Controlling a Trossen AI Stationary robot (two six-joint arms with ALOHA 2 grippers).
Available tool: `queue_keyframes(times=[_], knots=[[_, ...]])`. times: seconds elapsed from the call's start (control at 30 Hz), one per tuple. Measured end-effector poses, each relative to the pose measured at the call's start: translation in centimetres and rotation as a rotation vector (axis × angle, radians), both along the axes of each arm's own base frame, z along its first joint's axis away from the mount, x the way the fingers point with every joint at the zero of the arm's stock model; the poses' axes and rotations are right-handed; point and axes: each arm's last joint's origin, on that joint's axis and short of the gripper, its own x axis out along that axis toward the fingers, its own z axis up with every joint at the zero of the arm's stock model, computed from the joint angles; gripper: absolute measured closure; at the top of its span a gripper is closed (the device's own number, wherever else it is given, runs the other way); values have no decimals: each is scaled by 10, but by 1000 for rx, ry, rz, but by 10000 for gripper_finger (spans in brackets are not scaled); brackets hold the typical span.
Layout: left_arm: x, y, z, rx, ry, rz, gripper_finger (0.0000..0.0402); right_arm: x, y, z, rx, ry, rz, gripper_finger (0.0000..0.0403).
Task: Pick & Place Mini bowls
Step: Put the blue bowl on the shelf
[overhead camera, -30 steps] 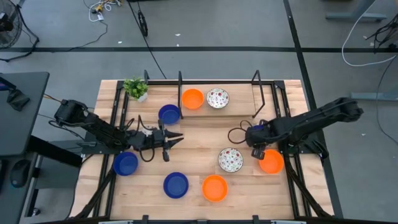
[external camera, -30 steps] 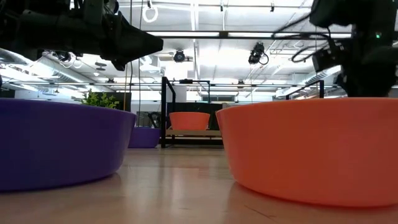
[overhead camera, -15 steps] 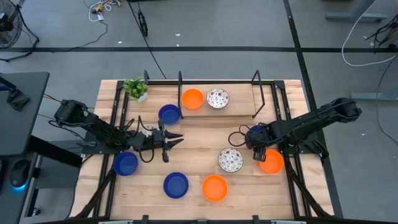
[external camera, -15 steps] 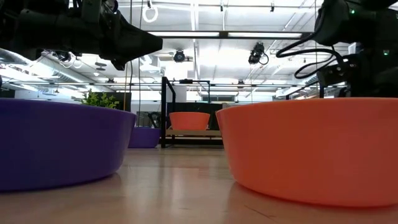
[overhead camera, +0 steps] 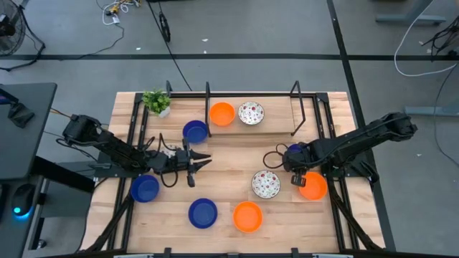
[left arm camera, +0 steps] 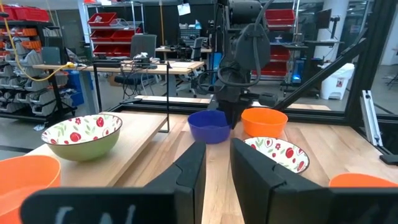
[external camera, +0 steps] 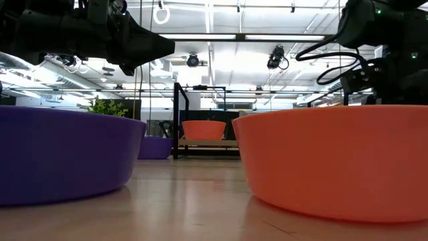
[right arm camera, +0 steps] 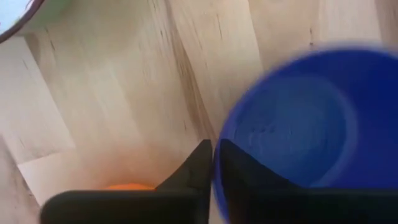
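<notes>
My right gripper (right arm camera: 213, 149) stands over the table's right middle (overhead camera: 295, 172), shut on a blue mini bowl (right arm camera: 292, 118) that my arm partly hides from above (overhead camera: 292, 150). Beside it are an orange bowl (overhead camera: 313, 186) and a floral bowl (overhead camera: 265, 184). My left gripper (overhead camera: 204, 159) hovers at the left middle, open, with nothing between its fingers (left arm camera: 214, 163). It points toward the table's right. My right gripper holds the blue bowl by its rim (right arm camera: 216, 165) on the bowl's near side. One finger is inside the bowl and one is outside. The fingers come from above, pointing down. The bowl sits level (left arm camera: 208, 127); I cannot tell whether it is off the table.
On the far shelf stand an orange bowl (overhead camera: 221, 113) and a floral bowl (overhead camera: 251, 112), with a blue bowl (overhead camera: 195, 131) before them and a potted plant (overhead camera: 156, 101) at the far left. Near the front edge are two blue bowls (overhead camera: 144, 188), (overhead camera: 203, 213) and an orange bowl (overhead camera: 247, 216).
My right gripper has come down a little at the blue bowl while closing.
</notes>
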Motion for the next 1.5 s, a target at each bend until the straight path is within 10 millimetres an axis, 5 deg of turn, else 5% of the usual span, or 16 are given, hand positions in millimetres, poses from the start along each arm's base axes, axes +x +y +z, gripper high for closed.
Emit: queue_keyframes(times=[0.37, 0.57, 0.97, 1.5], knots=[[0, 0, 0, 0, 0, 2, 324, 35, 12, 65, -52, -246, 98, 398], [0, 0, 0, 0, 0, 2, 324, 52, -4, 92, -199, -377, 169, 399], [0, 0, 0, 0, 0, 1, 324, 66, -83, 67, -264, -198, 95, 399], [0, 0, 0, 0, 0, 1, 324, 63, -137, 39, -296, -12, -3, 396]])
